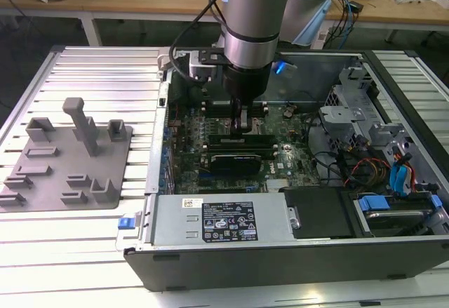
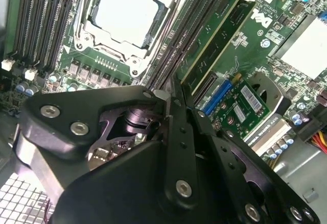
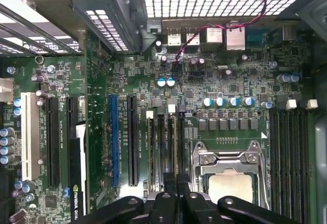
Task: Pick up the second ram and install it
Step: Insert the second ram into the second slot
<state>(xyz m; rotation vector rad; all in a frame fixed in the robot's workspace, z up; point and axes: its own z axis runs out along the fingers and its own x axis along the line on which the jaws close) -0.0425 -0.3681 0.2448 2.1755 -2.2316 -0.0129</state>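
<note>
One pincer [image 3: 177,184] closed tight | tips over memory slots [image 3: 161,142] | processor socket [image 3: 227,158] edge just beside

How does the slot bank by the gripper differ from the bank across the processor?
In the second wrist view, the gripper-side bank holds a green stick; the far bank is empty. The gripper hangs over the gripper-side bank, clear of the far bank. Both are rows of black slots flanking the processor.

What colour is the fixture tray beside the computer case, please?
The fixture tray is plain grey; the exterior view shows it best.
</note>
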